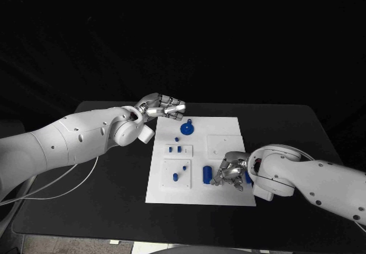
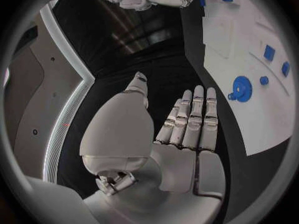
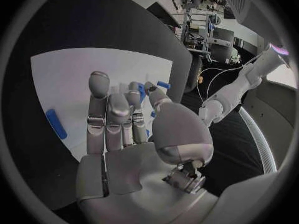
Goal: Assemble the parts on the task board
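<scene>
The white task board [image 1: 225, 132] lies mid-table. On it are a round blue part [image 1: 186, 128], several small blue parts [image 1: 177, 150] and a long blue part [image 1: 207, 173]. My left hand [image 1: 162, 106] hovers above the table at the board's far left corner. Its fingers [image 2: 196, 119] are stretched out and hold nothing, and the round part [image 2: 241, 88] lies off to its side. My right hand [image 1: 231, 169] hangs over the board's near right area with its fingers [image 3: 109, 117] bent and the thumb close to them. A blue bit [image 3: 142, 91] shows between them; whether it is held is unclear.
Another blue part [image 1: 248, 179] lies on the board, partly covered by the right wrist. The long blue part [image 3: 56, 123] lies on the bare board beside the right hand. Black table [image 1: 290, 127] surrounds the board. A cable [image 1: 69, 182] trails below the left arm.
</scene>
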Motion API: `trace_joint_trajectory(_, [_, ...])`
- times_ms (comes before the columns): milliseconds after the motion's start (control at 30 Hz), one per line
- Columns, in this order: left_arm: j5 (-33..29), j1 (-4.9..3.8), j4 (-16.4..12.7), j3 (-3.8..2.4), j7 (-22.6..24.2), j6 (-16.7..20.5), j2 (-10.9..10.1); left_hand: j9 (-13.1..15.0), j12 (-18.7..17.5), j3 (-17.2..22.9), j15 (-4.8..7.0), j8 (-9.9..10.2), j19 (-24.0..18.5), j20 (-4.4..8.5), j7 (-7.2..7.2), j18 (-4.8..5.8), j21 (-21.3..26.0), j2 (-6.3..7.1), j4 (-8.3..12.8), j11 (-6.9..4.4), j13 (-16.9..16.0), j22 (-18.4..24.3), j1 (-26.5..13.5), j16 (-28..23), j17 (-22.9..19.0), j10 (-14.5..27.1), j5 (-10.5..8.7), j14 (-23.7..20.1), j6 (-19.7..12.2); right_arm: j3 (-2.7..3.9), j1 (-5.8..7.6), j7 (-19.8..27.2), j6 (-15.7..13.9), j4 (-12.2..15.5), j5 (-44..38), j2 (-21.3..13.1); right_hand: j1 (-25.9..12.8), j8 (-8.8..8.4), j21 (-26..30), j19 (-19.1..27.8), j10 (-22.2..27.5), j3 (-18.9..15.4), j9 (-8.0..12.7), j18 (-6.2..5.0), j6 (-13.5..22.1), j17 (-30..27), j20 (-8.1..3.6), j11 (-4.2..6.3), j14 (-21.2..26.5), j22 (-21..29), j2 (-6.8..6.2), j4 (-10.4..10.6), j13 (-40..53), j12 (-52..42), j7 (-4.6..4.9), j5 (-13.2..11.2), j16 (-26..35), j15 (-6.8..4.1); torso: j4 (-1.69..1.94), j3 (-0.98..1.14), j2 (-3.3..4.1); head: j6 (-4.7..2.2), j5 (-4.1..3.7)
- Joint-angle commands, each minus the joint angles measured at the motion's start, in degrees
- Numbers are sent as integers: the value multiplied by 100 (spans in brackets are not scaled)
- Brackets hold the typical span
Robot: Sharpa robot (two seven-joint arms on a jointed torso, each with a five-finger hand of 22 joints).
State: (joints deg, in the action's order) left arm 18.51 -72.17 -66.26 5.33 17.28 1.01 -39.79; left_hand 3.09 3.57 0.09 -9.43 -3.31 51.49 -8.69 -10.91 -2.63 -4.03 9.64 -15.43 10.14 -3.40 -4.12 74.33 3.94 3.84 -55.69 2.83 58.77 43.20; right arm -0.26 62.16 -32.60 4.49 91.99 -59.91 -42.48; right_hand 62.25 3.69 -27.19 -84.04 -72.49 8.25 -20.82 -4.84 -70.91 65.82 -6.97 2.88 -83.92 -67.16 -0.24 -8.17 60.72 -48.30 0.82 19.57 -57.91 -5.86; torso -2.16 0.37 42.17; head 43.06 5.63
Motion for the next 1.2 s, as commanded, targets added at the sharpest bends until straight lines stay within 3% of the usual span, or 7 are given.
trace_joint_trajectory(33, [6, 3, -9, -4, 34, -91, 12, 7, -16, -7, -5, -3, -6, 8, 5, 48, -32, -38, 26, 20, -2, -7, -3, -26, 0, 1, 2, 40, 26, 1, -36, -27, 242, -15, -154, 50, -262, 0, -11, -215, -14, 242, -214, 128, 5, -14, -62, 43, -17, -12, -56, -221, 7, 17, -16, 146, -11, -43, 8, -1, 4, 12, 4])
trace_joint_trajectory(400, [7, 3, -6, -4, 27, -100, 14, 7, -16, -7, -5, -3, -6, 8, 5, 48, -32, -38, 26, 20, -2, -7, -3, -26, 0, 1, 2, 40, 26, 1, -107, -114, 106, -128, -244, 162, -296, 0, -5, -221, -31, 249, -304, 121, -7, -12, -67, 54, -18, -8, 2, -143, 33, -7, -33, 283, -23, -52, 7, -8, 0, 36, -3])
trace_joint_trajectory(500, [7, 3, -4, -3, 16, -114, 14, 7, -15, -3, -7, -2, -12, 6, 3, 50, -32, -47, 40, 19, -2, -6, -15, -26, 0, 1, 2, 35, 27, 1, -114, -174, 90, -184, -249, 176, -364, -2, -9, -225, -33, 559, -346, 119, 42, -11, -75, 58, -17, -5, 268, -91, 39, -2, -30, -272, -30, -55, 8, -6, 1, 53, -15])
trace_joint_trajectory(833, [17, 3, -1, -3, -27, -146, 11, 7, -15, -3, -7, -2, -12, 6, 3, 50, -32, -47, 40, 19, -2, -6, -15, -26, 0, 1, 2, 35, 27, 1, -123, -304, 126, -315, -246, 183, -722, 3, -18, -221, -48, 1659, -611, 111, 83, -35, -61, 48, -14, 12, 216, -229, 60, 9, -4, -442, -32, -46, 0, -3, 2, 57, -60])
trace_joint_trajectory(900, [30, 3, -1, -3, -45, -159, 11, 7, -15, 2, -7, -3, -14, 6, 4, 50, -33, -58, 49, 19, -2, -7, -15, -26, 1, -1, 2, 35, 31, 1, -123, -310, 142, -335, -234, 187, -856, -2, -17, -220, -46, 1890, -628, 112, 99, -38, -62, 46, -13, 17, 322, -136, 68, 8, -3, -1005, -35, -46, -2, -1, 2, 56, -47])
trace_joint_trajectory(967, [42, 3, -1, -3, -55, -166, 10, 7, -15, 6, -7, -4, -15, 6, 5, 49, -33, -67, 55, 19, -2, -7, -15, -25, 1, -2, 2, 35, 34, 1, -124, -312, 174, -341, -224, 190, -1057, 5, -26, -221, -50, 2209, -649, 109, 81, -42, -58, 43, -12, 19, 240, -202, 83, -5, 1, -1055, -36, -43, 0, -1, 2, 57, -43])
trace_joint_trajectory(1200, [72, 3, -2, -3, -77, -176, 6, 7, -15, 20, -6, -4, -14, 5, 5, 48, -36, -90, 109, 19, -2, -8, -35, -25, 2, -1, 2, 38, 34, 1, -125, -314, 323, -336, -180, 193, -912, 1, -20, -215, -48, 1788, -720, 118, 91, -55, -58, 42, -9, 27, 193, -287, 75, 15, -13, -741, -28, -44, 2, -2, 1, 66, -30])
